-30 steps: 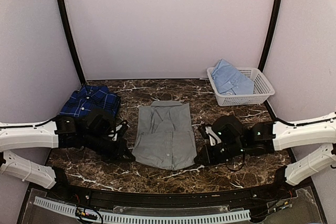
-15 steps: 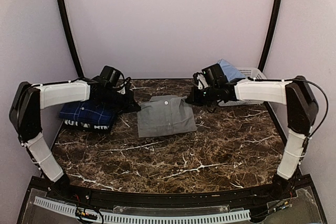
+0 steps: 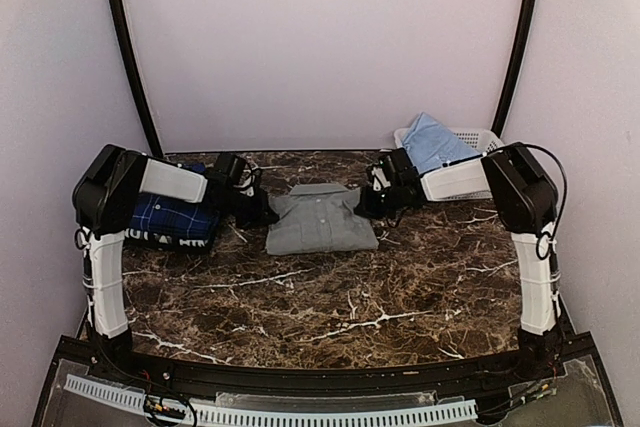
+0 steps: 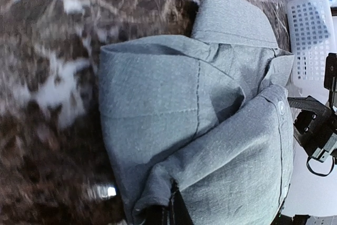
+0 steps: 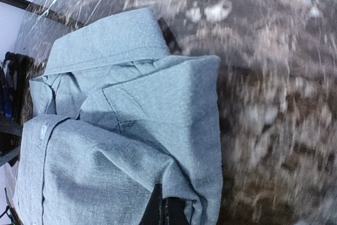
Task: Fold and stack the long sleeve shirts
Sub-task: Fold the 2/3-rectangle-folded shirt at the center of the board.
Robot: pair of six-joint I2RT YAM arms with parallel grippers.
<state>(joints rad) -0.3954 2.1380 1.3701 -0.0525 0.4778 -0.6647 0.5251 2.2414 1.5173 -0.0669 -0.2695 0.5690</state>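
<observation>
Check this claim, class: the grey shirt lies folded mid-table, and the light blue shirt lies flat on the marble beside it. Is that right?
Wrong in one part: the grey shirt does lie folded mid-table, but the light blue shirt sits in the white basket, as the top external view shows.

Soft, even light with faint shadows in the overhead view. Both wrist views blur the dark brown marble tabletop; the plain grey cloth shirt looks sharper.
</observation>
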